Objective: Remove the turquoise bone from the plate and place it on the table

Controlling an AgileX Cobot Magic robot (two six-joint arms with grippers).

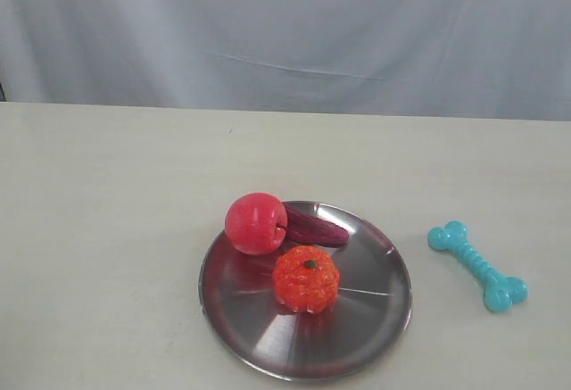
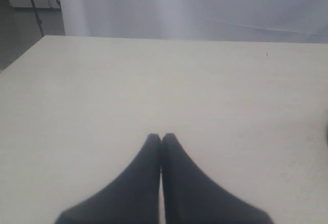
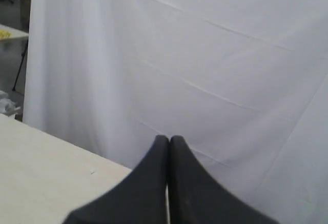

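The turquoise bone (image 1: pixel 477 266) lies flat on the cream table (image 1: pixel 107 229), a little to the right of the steel plate (image 1: pixel 259 336) and not touching it. Neither arm shows in the exterior view. In the left wrist view my left gripper (image 2: pixel 161 137) is shut with nothing in it, held over bare tabletop (image 2: pixel 154 80). In the right wrist view my right gripper (image 3: pixel 169 139) is also shut and empty, pointing at the white backdrop with a corner of the table (image 3: pixel 46 157) below it.
On the plate sit a red apple (image 1: pixel 256 222), an orange pumpkin-like fruit (image 1: pixel 306 278) and a dark purple vegetable (image 1: pixel 314 227). A white cloth backdrop (image 1: pixel 285 33) hangs behind the table's far edge. A tripod leg (image 2: pixel 32 1) stands beyond the table's corner.
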